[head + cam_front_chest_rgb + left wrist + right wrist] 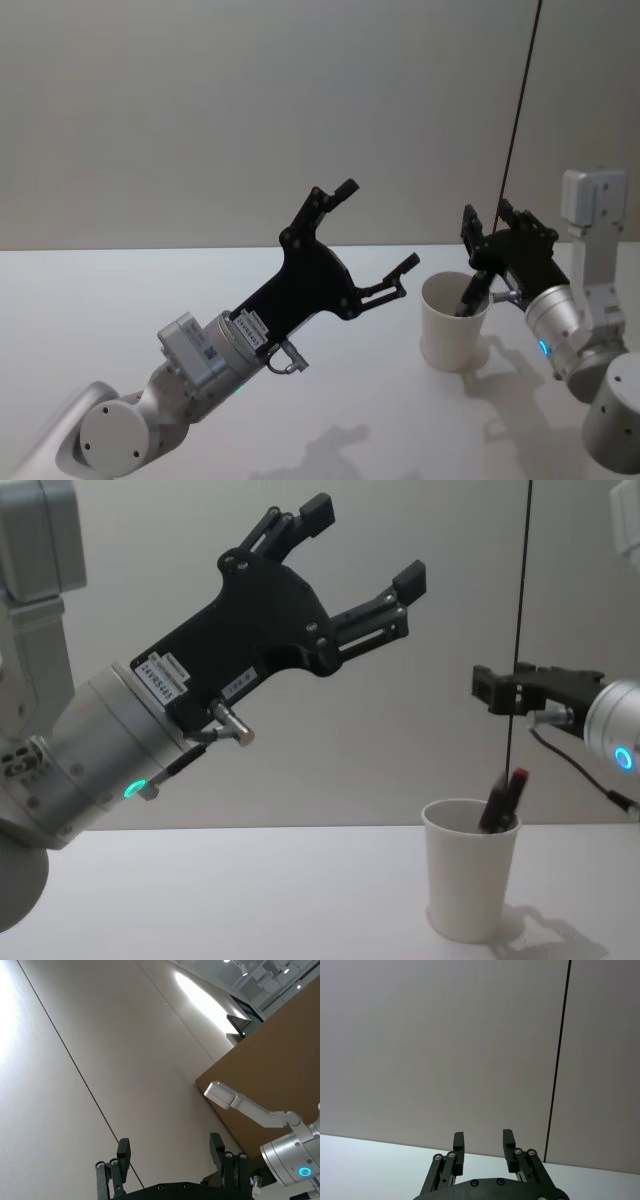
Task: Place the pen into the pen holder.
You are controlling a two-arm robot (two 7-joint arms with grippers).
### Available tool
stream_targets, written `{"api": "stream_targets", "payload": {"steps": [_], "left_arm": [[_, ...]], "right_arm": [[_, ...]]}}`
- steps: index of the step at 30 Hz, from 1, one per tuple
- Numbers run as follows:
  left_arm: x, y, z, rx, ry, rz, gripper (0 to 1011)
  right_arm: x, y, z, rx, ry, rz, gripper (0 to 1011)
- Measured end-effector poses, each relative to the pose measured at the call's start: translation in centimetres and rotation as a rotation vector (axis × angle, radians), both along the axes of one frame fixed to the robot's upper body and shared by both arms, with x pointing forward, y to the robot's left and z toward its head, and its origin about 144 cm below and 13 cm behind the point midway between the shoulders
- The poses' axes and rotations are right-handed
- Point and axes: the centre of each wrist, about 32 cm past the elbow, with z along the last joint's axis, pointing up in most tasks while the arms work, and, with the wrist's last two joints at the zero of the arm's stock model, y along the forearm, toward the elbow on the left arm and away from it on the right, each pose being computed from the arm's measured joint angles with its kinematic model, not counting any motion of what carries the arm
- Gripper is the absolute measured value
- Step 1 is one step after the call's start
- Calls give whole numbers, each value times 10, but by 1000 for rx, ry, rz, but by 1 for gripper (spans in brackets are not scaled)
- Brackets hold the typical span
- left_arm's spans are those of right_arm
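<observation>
chest view: dark pen (501, 802) leaning inside plain white pen holder (470, 880); right gripper (497, 690) above, fingers apart; left gripper (365, 550) spread.

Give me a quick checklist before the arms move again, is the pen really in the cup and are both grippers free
1. Pen inside the pen holder: ok, it leans on the rim with its top sticking out.
2. Pen holder upright on the table: ok.
3. Right gripper released: ok, fingers open and empty, above the pen holder.
4. Left gripper empty: ok, fingers wide open, raised in the air to the left of the pen holder.
5. Pen resting steadily against the bottom: cannot tell, the lower end is hidden in the pen holder.
</observation>
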Motion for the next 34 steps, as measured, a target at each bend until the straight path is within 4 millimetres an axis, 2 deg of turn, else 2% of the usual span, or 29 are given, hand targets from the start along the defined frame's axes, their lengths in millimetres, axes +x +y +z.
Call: {"api": "stream_targets", "payload": {"steps": [14,15,19,34], "left_arm": [[0,0,0,0,0,0,1004],[0,0,0,0,0,0,1004],[0,0,0,0,0,0,1004],[0,0,0,0,0,0,1004]], "right_arm": [[4,1,-6,6,23,5,881],[4,1,-6,6,24,5,881],[4,1,-7,6,26,6,991],[5,2,-9,8,32,7,1001]]}}
